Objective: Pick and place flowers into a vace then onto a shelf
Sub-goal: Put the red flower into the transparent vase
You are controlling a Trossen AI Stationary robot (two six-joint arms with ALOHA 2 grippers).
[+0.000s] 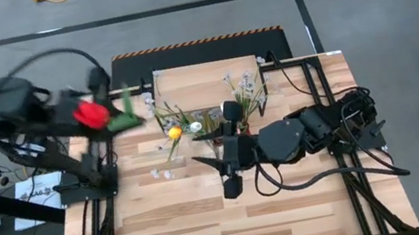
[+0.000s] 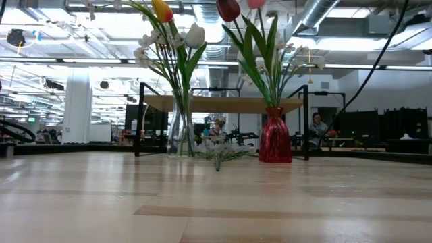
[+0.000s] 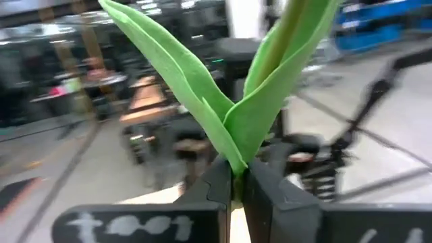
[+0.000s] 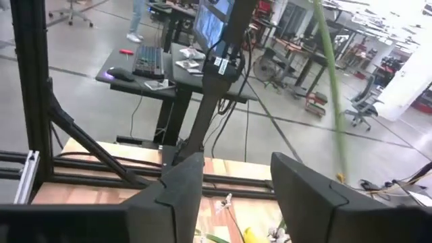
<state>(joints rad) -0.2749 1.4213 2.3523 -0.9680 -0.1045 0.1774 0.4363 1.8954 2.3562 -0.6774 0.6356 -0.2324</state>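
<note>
Two arms seen from above: left hand (image 1: pixel 110 118) raised off the surface's (image 1: pixel 210 221) left edge, closed on the green stem of a red tulip (image 1: pixel 90 113), bloom toward the arm, leaves trailing toward the shelf (image 1: pixel 194 81). Right arm folded high over the middle of the surface, right hand (image 1: pixel 216 146) reaching left, fingers spread, nothing between them, close to a yellow tulip (image 1: pixel 175 131) and white blossoms. More flower sprays (image 1: pixel 248 89) by the shelf's right part.

From surface height: clear glass vase (image 2: pixel 179 128) holding yellow and white tulips plus small white blossoms; red vase (image 2: pixel 275 135) with a dark red tulip and broad leaves. Both standing in front of the shelf (image 2: pixel 223 103), a loose spray (image 2: pixel 219 154) lying between them.

Left wrist: two dark fingers (image 3: pixel 216 196) pinched shut on the stem, leaves (image 3: pixel 223 101) fanning up.

Right wrist: fingers (image 4: pixel 179 196) apart, a thin green stem (image 4: pixel 333 88) beyond them, untouched.
</note>
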